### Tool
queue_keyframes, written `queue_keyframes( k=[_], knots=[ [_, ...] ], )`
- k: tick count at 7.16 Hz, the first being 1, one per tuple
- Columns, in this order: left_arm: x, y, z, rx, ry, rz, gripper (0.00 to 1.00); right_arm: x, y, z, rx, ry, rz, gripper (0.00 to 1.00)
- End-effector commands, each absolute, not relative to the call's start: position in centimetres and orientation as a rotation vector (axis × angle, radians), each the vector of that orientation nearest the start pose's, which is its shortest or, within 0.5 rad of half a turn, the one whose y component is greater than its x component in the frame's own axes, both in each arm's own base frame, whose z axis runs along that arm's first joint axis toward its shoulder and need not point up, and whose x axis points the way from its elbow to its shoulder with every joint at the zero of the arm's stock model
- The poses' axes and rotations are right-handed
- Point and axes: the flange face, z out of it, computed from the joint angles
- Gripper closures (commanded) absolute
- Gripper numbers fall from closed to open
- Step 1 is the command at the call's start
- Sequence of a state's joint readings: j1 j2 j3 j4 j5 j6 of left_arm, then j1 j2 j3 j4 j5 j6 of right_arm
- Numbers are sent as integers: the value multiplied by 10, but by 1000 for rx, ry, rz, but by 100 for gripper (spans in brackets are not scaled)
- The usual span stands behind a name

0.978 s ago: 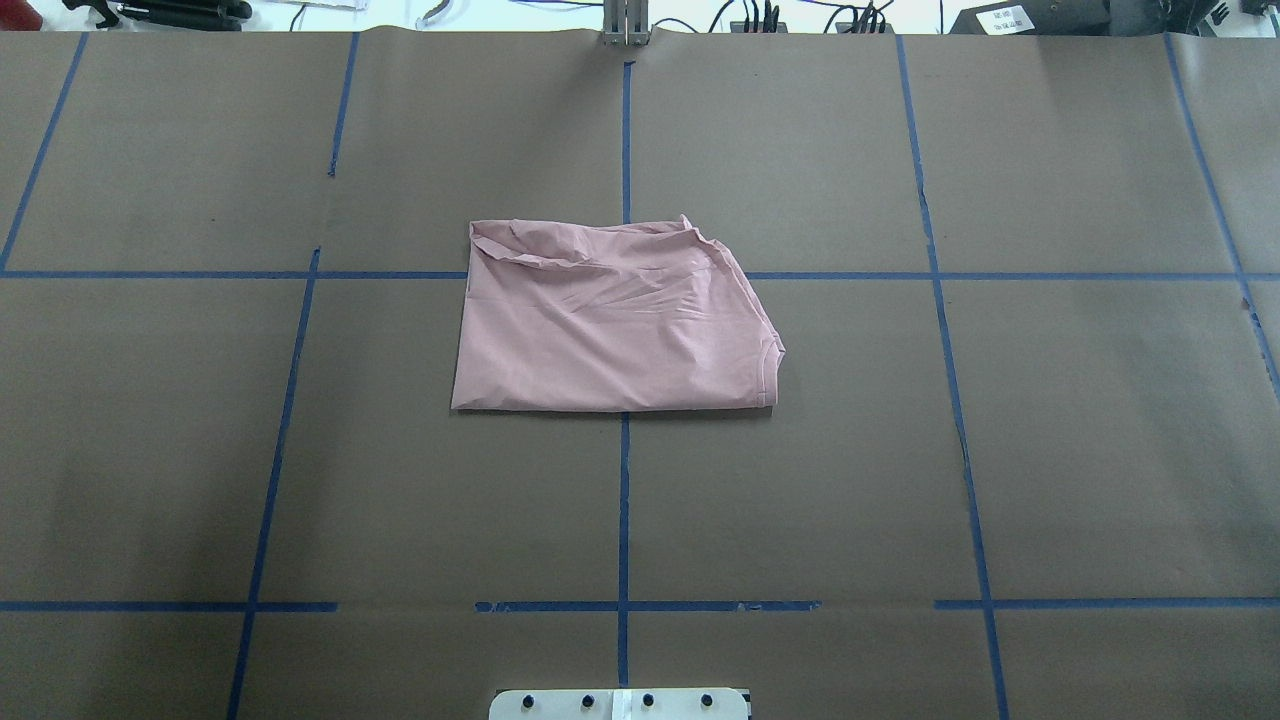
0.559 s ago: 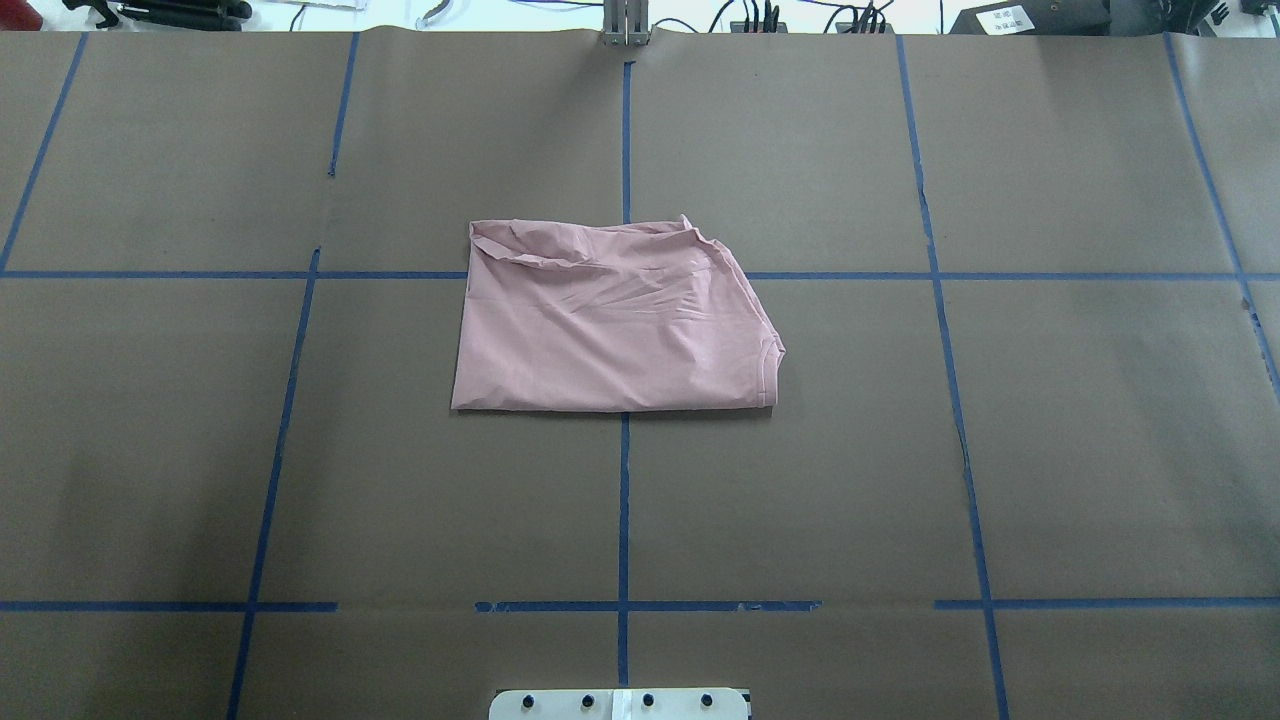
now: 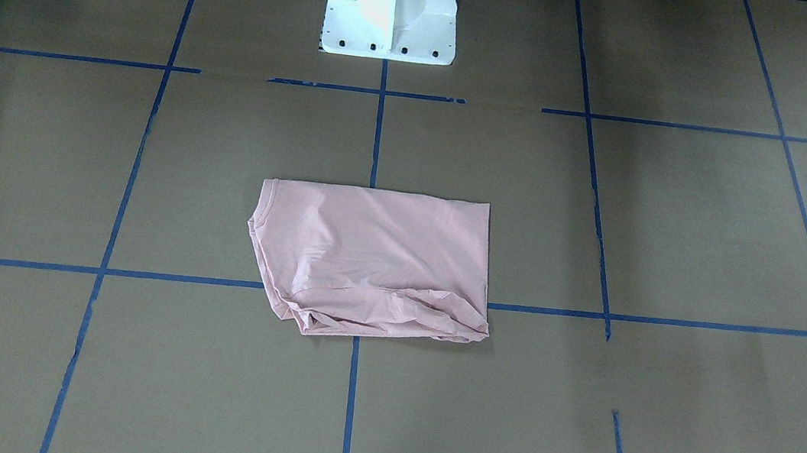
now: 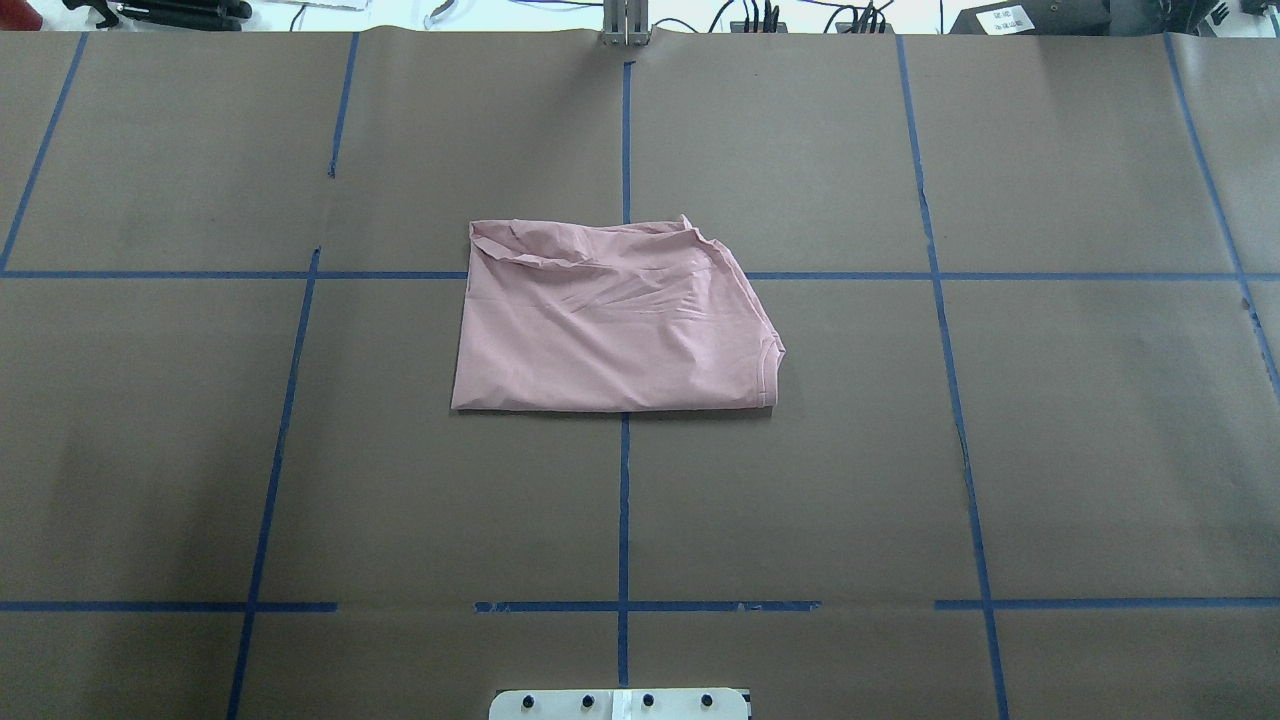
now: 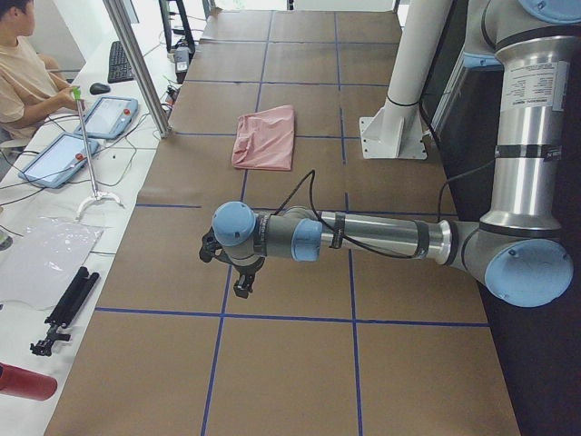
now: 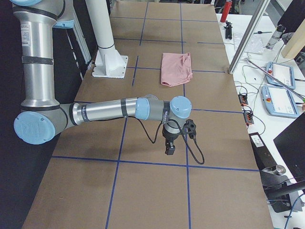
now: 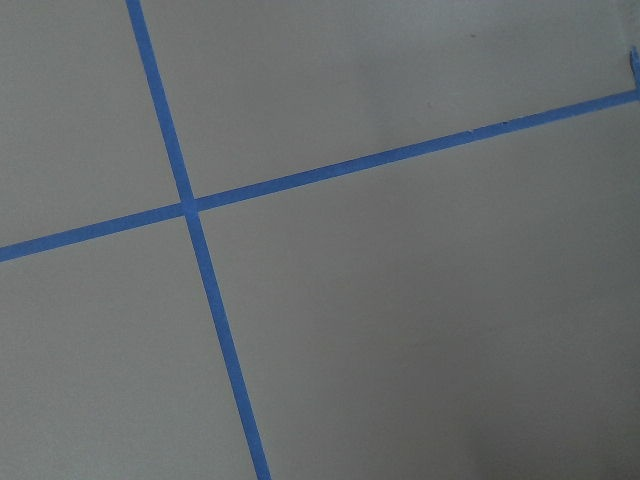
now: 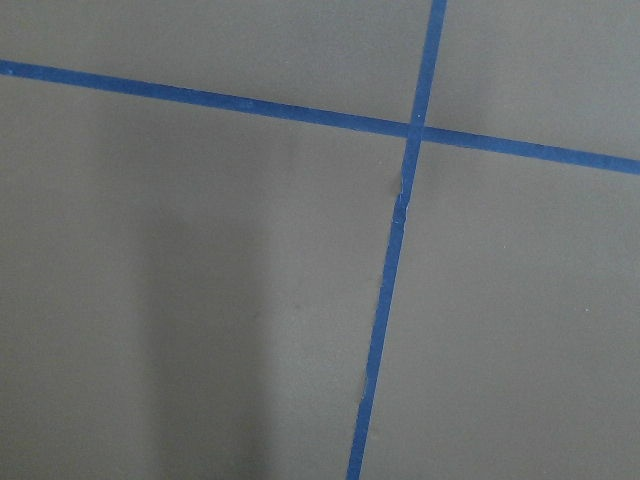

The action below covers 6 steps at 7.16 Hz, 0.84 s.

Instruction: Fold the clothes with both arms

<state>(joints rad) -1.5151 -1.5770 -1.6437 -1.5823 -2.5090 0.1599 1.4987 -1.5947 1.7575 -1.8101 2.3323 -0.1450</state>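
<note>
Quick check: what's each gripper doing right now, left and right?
Left gripper: open; apart from the T-shirt.
Right gripper: open; apart from the T-shirt.

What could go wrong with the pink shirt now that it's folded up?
1. The pink T-shirt has a bunched, wrinkly far edge, so its loose layers might slump or spread open.
2. A hemmed corner pokes out on the robot's right side, so another fold would likely come out lopsided.
3. The left arm and right arm hang well away from the shirt. Coming back, they might snag that rumpled edge and drag the pile.
</note>
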Motion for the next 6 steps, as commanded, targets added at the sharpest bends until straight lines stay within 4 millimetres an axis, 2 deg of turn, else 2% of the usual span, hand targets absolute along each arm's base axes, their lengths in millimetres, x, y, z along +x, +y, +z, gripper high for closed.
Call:
queue_keyframes(
  k=[1,5,6],
  knots=[
    [-25,-517,600,131,915,215,0,30,-472,605,-49,-770,-176,0],
    [-26,-517,602,136,897,222,0,30,-468,613,-64,-775,-170,0],
    [-26,-517,595,148,898,229,0,30,-468,616,-70,-783,-167,0]
  ],
)
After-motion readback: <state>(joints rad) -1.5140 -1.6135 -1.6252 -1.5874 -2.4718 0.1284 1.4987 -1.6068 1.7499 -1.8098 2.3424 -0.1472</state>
